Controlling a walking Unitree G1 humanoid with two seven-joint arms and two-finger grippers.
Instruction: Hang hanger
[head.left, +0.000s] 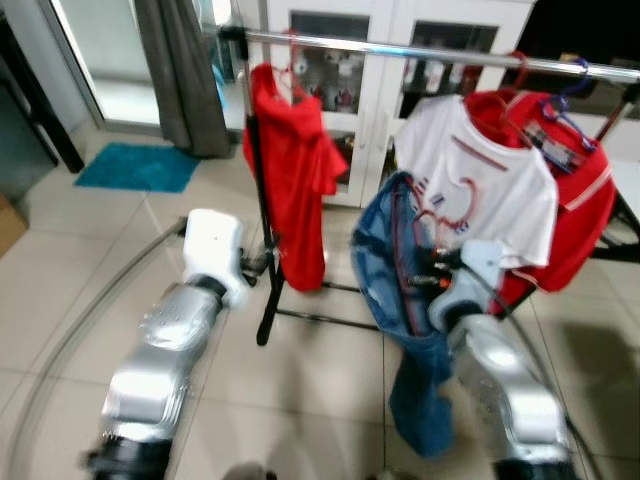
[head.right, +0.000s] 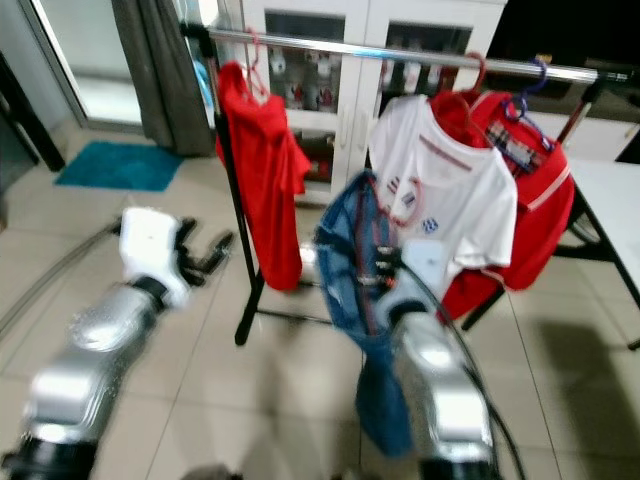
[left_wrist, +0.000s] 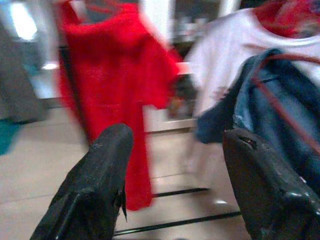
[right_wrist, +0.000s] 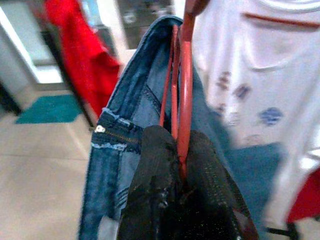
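Right gripper (right_wrist: 181, 165) has its two black fingers pinched tight on a thin red wire hanger (right_wrist: 184, 95) with soft blue denim jeans (head.left: 400, 300) draped over it. It holds them up in front of the rack, lower than the shiny metal rail (head.left: 420, 50) and close to the white printed T-shirt (head.left: 480, 180) that hangs there. The left gripper (left_wrist: 170, 165) is spread wide with nothing in it, out near the red shirt (head.left: 290, 160) at the rail's left end. I think the jeans are heavy and floppy, so they may swing and pull the hanger down on one side. The wire looks thin and a bit slippery. A good place to hold is the stiff neck just under the hook, so the hook stays free to go over the rail.
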